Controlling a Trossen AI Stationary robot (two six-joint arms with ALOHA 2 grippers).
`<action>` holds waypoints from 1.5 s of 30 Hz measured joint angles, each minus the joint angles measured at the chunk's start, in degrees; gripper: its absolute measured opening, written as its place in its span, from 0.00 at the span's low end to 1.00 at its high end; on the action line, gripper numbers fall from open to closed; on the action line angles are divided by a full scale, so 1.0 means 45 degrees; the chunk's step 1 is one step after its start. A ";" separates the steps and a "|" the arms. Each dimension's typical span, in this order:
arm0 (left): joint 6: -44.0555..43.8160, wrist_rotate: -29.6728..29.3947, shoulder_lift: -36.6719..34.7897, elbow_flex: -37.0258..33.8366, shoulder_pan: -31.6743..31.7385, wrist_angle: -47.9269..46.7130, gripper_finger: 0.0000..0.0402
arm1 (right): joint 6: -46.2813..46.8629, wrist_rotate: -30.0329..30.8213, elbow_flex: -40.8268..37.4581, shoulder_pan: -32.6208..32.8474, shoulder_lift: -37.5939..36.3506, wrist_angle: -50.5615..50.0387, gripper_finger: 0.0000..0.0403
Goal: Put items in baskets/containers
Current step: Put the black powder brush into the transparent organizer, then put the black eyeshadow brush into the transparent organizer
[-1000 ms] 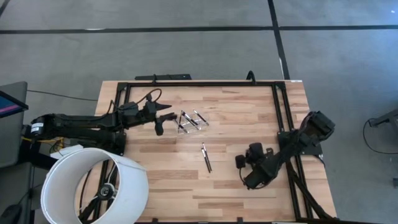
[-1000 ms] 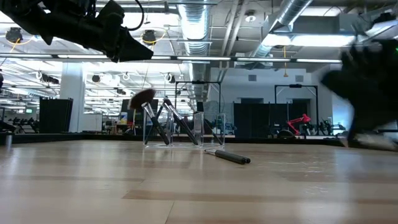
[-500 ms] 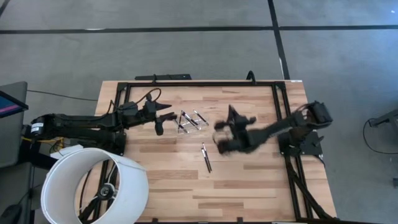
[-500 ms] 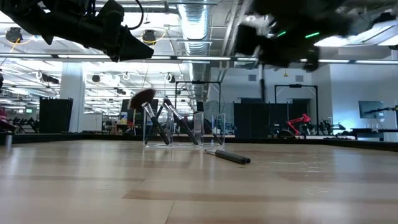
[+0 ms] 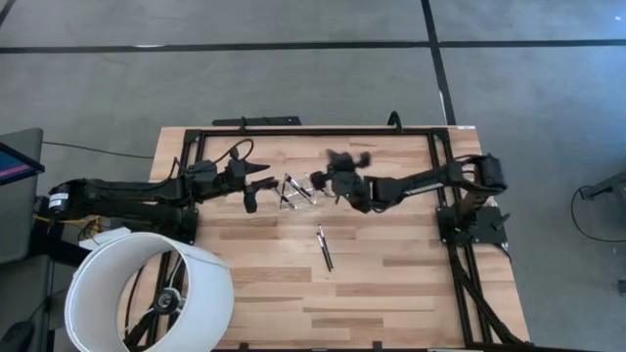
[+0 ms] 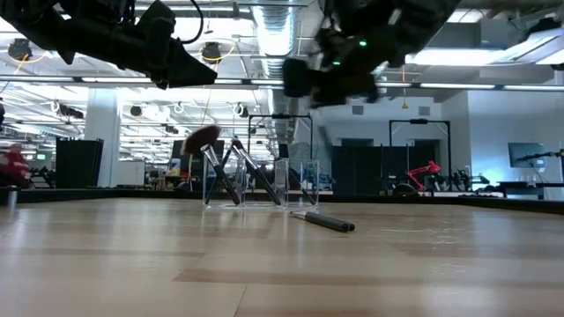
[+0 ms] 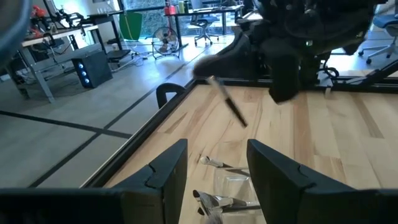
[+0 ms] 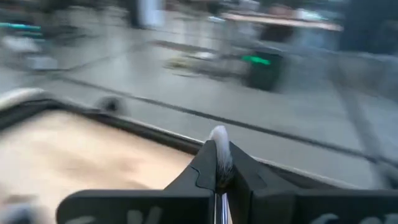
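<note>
A clear tray (image 5: 298, 189) stands at the table's far middle, with several black-handled brushes (image 6: 231, 169) leaning in it, one fluffy-headed. Two more brushes lie flat on the wood nearer me. My left gripper (image 5: 252, 191) hovers open just left of the tray, which shows between its fingers in the left wrist view (image 7: 231, 185). My right gripper (image 5: 331, 182) is in the air just right of the tray, above table height (image 6: 308, 81), shut on a thin brush (image 7: 229, 102). My right gripper pinches a brush between its two shut fingers (image 8: 202, 171). The pale bristle tip (image 8: 219, 138) sticks out past the fingertips, and a silver part (image 8: 217, 208) runs back between them. The dark handle (image 7: 233, 111) slants down, lifted clear of the table.
A big white cylinder (image 5: 147, 293) stands at the table's near left corner under the left arm. A black frame (image 5: 313, 130) runs along the far and right edges. Bare wood (image 5: 372, 284) lies near and right of the loose brushes.
My right arm has swung fast from the table's near right, up and across toward the far left, ending beside the clear tray. The left arm, the tray and the loose brushes have kept still.
</note>
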 joint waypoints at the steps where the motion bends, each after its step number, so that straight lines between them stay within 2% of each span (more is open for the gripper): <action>1: -0.0021 0.0000 0.0000 0.0000 0.0000 -0.0004 0.41 | -0.1018 -0.1002 0.0048 -0.0107 0.0260 0.1174 0.01; 4: -0.0031 0.0001 0.0000 0.0000 0.0000 -0.0005 0.41 | -0.3427 -0.2607 0.0049 -0.0237 0.1005 0.4316 0.01; 7: -0.0031 0.0004 0.0000 0.0000 0.0000 -0.0005 0.41 | -0.4991 -0.2774 0.0047 -0.0311 0.1643 0.6069 0.01; 17: -0.0037 0.0005 0.0012 0.0000 0.0000 -0.0120 0.41 | -0.3629 -0.3040 0.0060 -0.0156 0.2876 0.6096 0.02; 25: -0.0041 0.0005 0.0228 -0.0010 0.0000 -0.0257 0.41 | -0.3717 -0.3474 0.0077 -0.0169 0.3347 0.6022 0.13; 30: -0.0044 0.0005 0.0291 -0.0011 0.0000 -0.0231 0.41 | -0.4949 -0.3434 0.0120 0.0019 0.2271 0.6025 0.20; 34: -0.0168 0.0005 0.0287 -0.0010 0.0000 -0.0217 0.41 | -0.5376 -0.3444 0.0116 0.0712 0.1052 0.5441 0.24; 36: -0.0236 0.0005 0.0287 -0.0010 0.0000 -0.0230 0.41 | -0.5047 -0.3449 0.0122 0.1313 0.0420 0.4611 0.26; 39: -0.0276 0.0009 0.0287 -0.0010 0.0000 -0.0248 0.41 | -0.3122 -0.3458 0.0125 0.2351 -0.0053 0.2749 0.30; 45: -0.0424 0.0010 0.0287 -0.0010 -0.0004 -0.0253 0.41 | 0.1490 -0.3454 0.0120 0.4216 0.0590 -0.0385 0.38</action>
